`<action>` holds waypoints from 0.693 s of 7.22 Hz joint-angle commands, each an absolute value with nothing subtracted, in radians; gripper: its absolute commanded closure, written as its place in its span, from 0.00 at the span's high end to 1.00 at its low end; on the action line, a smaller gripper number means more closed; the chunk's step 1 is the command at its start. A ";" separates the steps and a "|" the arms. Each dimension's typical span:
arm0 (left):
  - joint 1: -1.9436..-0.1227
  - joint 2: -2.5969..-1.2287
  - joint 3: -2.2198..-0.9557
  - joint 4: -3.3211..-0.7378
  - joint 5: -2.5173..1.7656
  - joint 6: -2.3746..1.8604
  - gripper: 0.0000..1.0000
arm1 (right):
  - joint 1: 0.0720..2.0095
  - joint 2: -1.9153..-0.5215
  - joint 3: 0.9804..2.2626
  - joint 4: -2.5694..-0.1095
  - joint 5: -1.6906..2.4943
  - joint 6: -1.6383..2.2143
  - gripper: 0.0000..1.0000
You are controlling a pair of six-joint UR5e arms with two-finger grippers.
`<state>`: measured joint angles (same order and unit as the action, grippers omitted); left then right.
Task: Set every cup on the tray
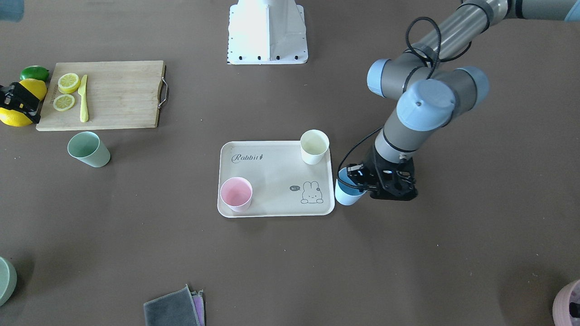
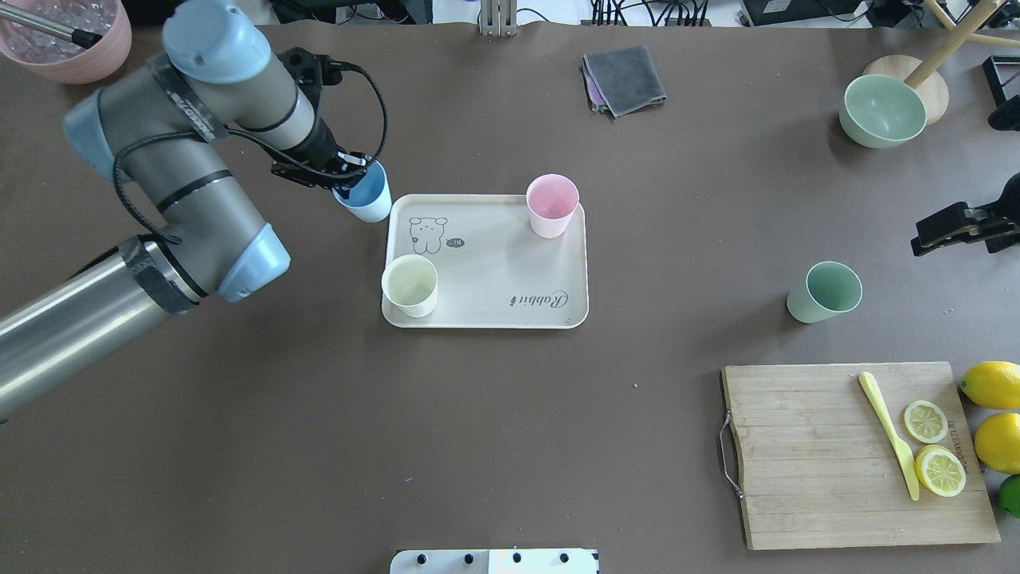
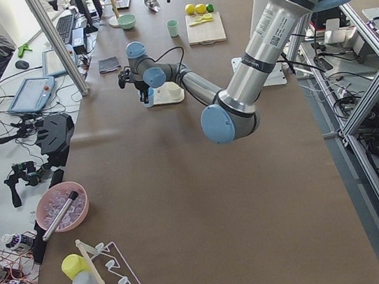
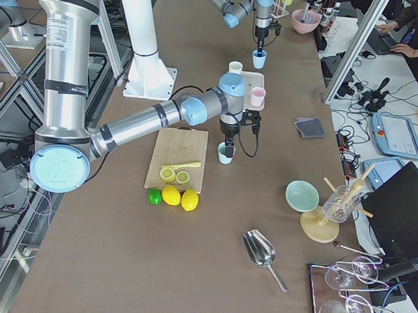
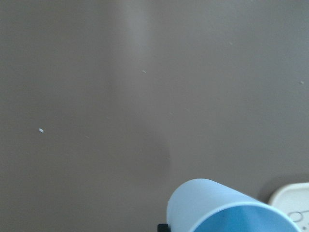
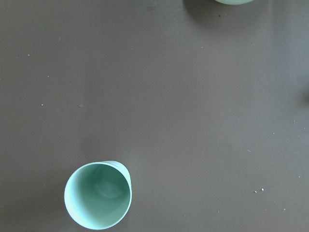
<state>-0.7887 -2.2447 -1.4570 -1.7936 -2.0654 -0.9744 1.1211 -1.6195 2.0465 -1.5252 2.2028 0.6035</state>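
Further right, a wooden cutting board [image 2: 813,462] carries lemon slices [image 2: 926,421] and a knife [image 2: 888,434]. Cream cup [image 2: 409,285] and pink cup [image 2: 551,205] stand on the tray [image 2: 494,263] — the green cup [image 2: 825,292] on the table [image 2: 478,446], right of it. The left gripper [image 2: 349,177] clamps the blue cup [image 2: 370,198] just outside the tray's far-left corner; the right gripper [image 4: 228,140] is empty, but I cannot tell whether it is open or closed.

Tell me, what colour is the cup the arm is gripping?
Light blue. The cup shows best in the overhead view.

Wood board [image 2: 813,470] w/ lemon slices [image 2: 926,422] & yellow knife [image 2: 887,434]; green bowl [image 2: 883,111], grey cloth [image 2: 624,78]
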 commanded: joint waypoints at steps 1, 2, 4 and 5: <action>-0.716 -2.284 -1.406 -1.830 -2.026 -1.039 0.00 | 1.118 -1.612 2.036 -1.517 2.204 0.604 1.00; -0.715 -2.284 -1.357 -1.892 -2.002 -1.037 0.00 | 1.118 -1.611 2.033 -1.517 2.203 0.607 1.00; -0.718 -2.305 -1.350 -1.905 -2.002 -1.031 0.48 | 1.118 -1.597 2.031 -1.517 2.206 0.609 1.00; -0.721 -2.310 -1.371 -1.908 -2.005 -1.025 0.98 | 1.118 -1.594 2.029 -1.517 2.206 0.609 1.00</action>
<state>-0.7178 -2.2996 -1.3573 -1.9018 -2.0037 -1.0306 1.1183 -1.5995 2.0313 -1.5171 2.2052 0.6086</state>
